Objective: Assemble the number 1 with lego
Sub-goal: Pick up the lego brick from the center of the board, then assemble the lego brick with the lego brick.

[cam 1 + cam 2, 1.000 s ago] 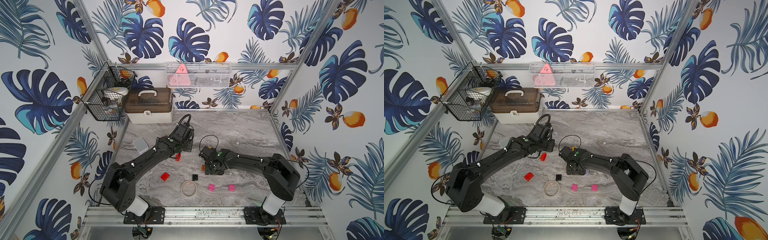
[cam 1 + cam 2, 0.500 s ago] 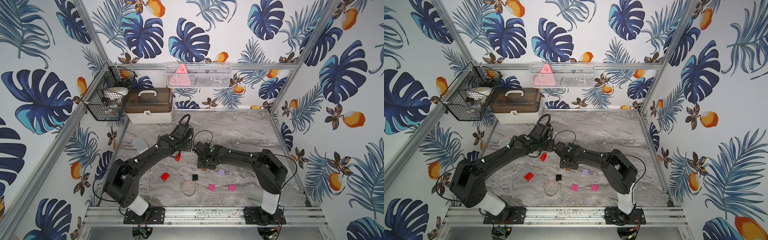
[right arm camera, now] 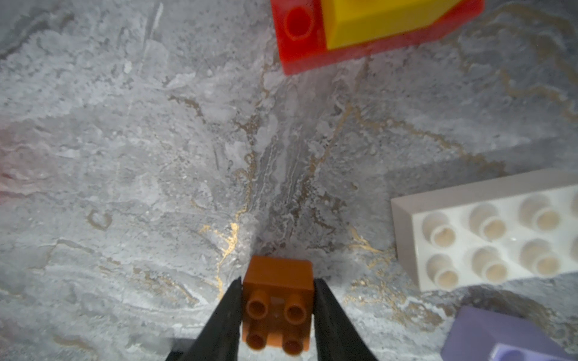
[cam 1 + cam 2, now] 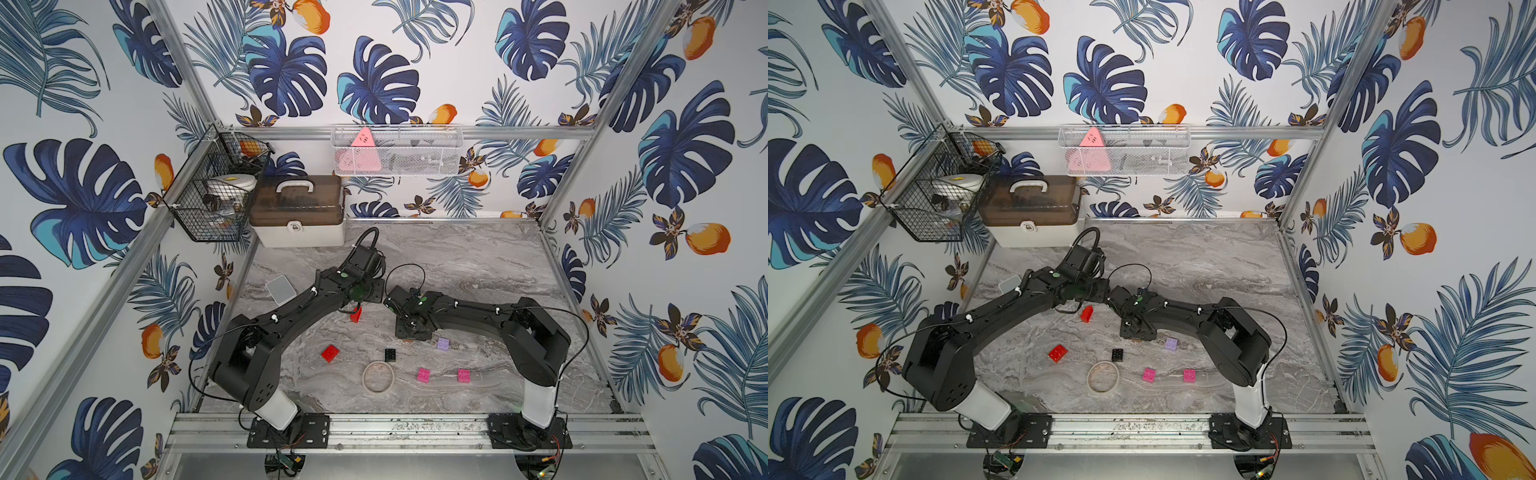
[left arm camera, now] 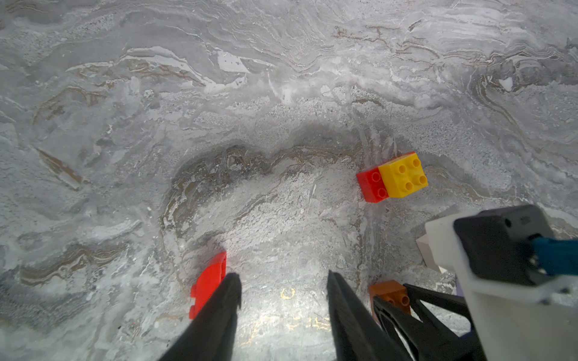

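Observation:
In the right wrist view my right gripper (image 3: 278, 283) is shut on a small orange lego brick (image 3: 277, 300), studs facing the camera, low over the marble. A yellow brick stacked on a red one (image 3: 375, 25) lies ahead of it, with a long white brick (image 3: 488, 231) and a lilac brick (image 3: 500, 337) to one side. My left gripper (image 5: 283, 276) is open over bare table. A red brick (image 5: 208, 281) lies just outside one of its fingers. The orange brick (image 5: 389, 293) in the right fingers sits close by.
In both top views loose bricks lie toward the front: red (image 4: 330, 353), black (image 4: 390, 354), lilac (image 4: 443, 343) and two pink (image 4: 423, 374) (image 4: 464, 375). A tan ring (image 4: 377, 376) lies among them. A grey box (image 4: 281, 289) sits left, a storage case (image 4: 299, 212) at the back.
My right gripper has shifted left and closed its jaws onto the orange brick, uncovering the lilac brick. The left arm has barely moved and stays open.

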Controlling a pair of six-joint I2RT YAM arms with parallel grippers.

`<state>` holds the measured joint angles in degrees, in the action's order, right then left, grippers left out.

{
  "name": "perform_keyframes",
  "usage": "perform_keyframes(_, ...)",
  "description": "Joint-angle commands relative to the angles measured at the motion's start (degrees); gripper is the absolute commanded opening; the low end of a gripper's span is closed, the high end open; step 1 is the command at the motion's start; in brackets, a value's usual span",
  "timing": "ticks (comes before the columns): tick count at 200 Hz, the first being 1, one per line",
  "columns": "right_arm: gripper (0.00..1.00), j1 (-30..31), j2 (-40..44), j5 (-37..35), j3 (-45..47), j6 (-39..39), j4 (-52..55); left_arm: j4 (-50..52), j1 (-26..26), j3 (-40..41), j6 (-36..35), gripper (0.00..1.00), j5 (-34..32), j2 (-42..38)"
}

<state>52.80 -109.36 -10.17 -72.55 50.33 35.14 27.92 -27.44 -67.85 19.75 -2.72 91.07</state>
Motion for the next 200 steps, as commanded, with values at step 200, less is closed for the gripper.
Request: perform_keyframes(200, 0.20, -18.14, -5.28, 9.60, -19.57, -36.66, 8.87, -1.30, 2.31, -1.14, -1.04, 0.51, 10.11, 4.12)
